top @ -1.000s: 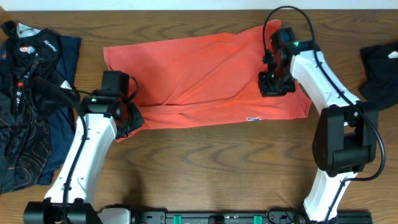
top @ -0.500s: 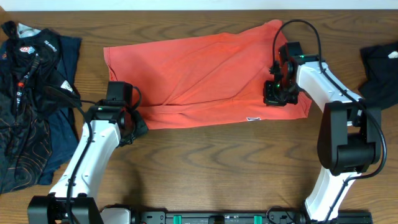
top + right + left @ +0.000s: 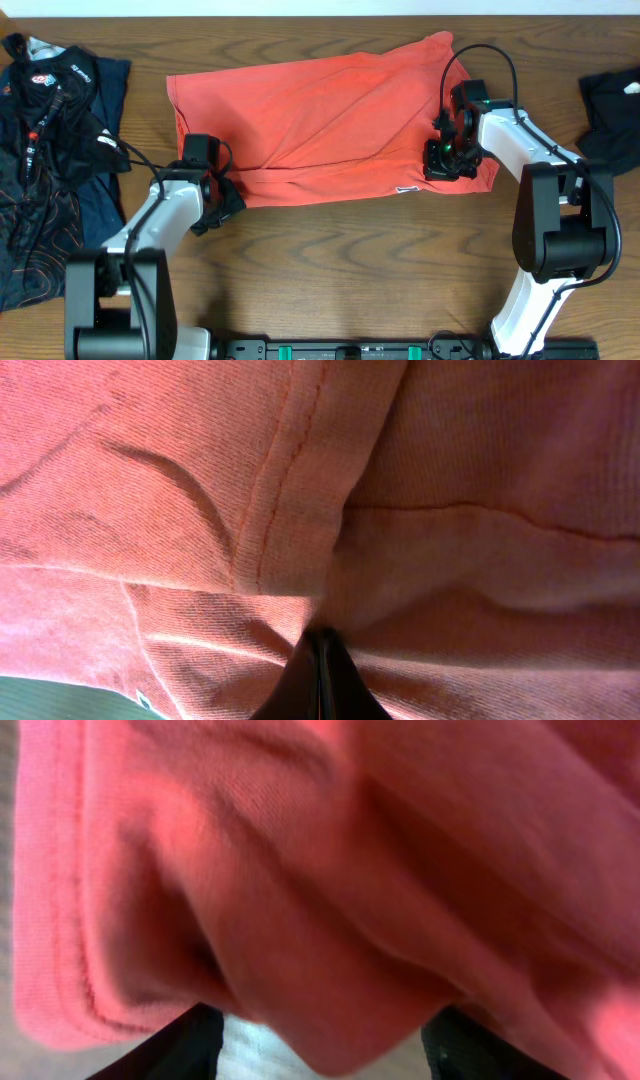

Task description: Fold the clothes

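Overhead: coral T-shirt (image 3: 320,110) laid across wooden table (image 3: 350,260). Wrist close-ups alone: right gripper (image 3: 320,648) pinching cloth, left gripper (image 3: 325,1042) parted.

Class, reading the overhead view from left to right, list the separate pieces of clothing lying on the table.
dark navy printed garments → coral-red T-shirt → black cloth

overhead straight down on whole table (image 3: 340,260), wrist views very close, facing coral T-shirt (image 3: 320,110), shared with overhead
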`<state>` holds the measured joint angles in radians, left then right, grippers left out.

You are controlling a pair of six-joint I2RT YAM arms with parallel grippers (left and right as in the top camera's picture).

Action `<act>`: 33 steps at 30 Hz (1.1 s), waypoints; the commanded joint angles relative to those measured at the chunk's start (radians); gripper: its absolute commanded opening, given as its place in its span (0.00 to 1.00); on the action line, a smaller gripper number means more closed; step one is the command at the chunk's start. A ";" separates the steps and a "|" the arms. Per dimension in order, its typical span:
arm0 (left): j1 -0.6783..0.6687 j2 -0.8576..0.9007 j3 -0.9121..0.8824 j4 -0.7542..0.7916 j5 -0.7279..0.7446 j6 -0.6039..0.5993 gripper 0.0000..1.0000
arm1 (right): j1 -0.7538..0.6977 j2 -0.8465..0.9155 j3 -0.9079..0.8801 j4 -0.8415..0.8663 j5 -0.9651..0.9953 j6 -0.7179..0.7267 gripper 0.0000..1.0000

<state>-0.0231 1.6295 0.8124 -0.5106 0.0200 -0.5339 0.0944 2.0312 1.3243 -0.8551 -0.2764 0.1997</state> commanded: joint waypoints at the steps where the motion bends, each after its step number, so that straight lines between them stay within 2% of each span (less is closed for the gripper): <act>1: 0.019 0.034 -0.005 0.012 -0.009 -0.045 0.66 | -0.003 0.006 -0.026 0.000 -0.024 -0.022 0.02; 4: 0.029 0.037 -0.005 0.024 -0.009 -0.048 0.59 | -0.003 0.006 -0.027 -0.001 -0.024 -0.025 0.01; 5: 0.032 0.037 -0.005 0.029 -0.009 -0.048 0.49 | -0.003 0.006 -0.028 -0.001 -0.024 -0.025 0.01; 6: 0.036 0.037 -0.005 0.031 -0.009 -0.049 0.33 | -0.003 0.006 -0.031 -0.001 -0.023 -0.025 0.01; 7: 0.040 0.037 -0.005 0.031 -0.010 -0.049 0.22 | -0.003 0.006 -0.034 -0.002 -0.023 -0.025 0.01; 8: 0.046 0.037 -0.005 0.031 -0.009 -0.049 0.12 | -0.003 0.007 -0.041 -0.001 -0.023 -0.025 0.01; 9: 0.050 0.037 -0.005 0.030 -0.009 -0.052 0.08 | -0.004 0.007 -0.049 0.002 -0.023 -0.025 0.01; 17: 0.060 0.037 -0.005 0.015 -0.009 -0.051 0.06 | -0.024 0.007 -0.155 0.057 -0.020 -0.011 0.01; 24: 0.060 0.037 -0.005 -0.043 -0.008 -0.058 0.06 | -0.029 0.007 -0.216 0.063 -0.022 0.058 0.01; 33: 0.028 0.037 -0.005 -0.114 -0.005 -0.071 0.06 | -0.030 0.006 -0.309 0.204 -0.119 0.128 0.01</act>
<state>0.0200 1.6386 0.8291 -0.5922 0.0414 -0.5922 0.0635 1.9430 1.1110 -0.6701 -0.4580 0.2729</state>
